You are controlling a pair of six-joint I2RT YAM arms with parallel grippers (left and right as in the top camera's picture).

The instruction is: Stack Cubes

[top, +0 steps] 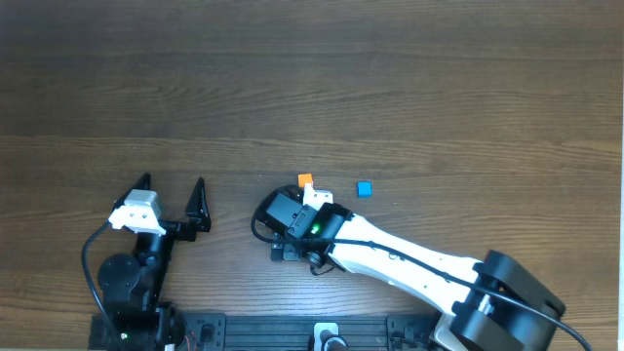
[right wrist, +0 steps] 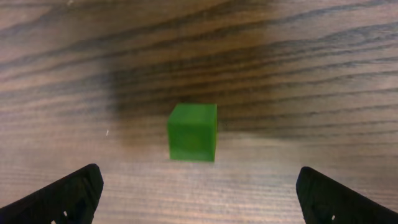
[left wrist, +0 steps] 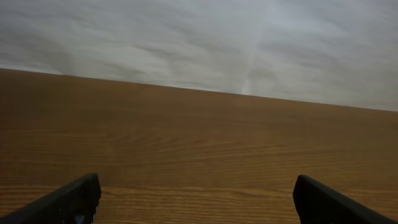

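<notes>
Green cube on the wooden table, right gripper over it with fingers spread wide, orange cube and blue cube near each other at centre, left gripper spread open, far left.

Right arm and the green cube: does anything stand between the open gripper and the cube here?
Nothing visible does. In the right wrist view the green cube sits alone on the wooden table, with bare wood between it and the open right gripper. The orange cube and blue cube lie apart, beside the arm.
</notes>
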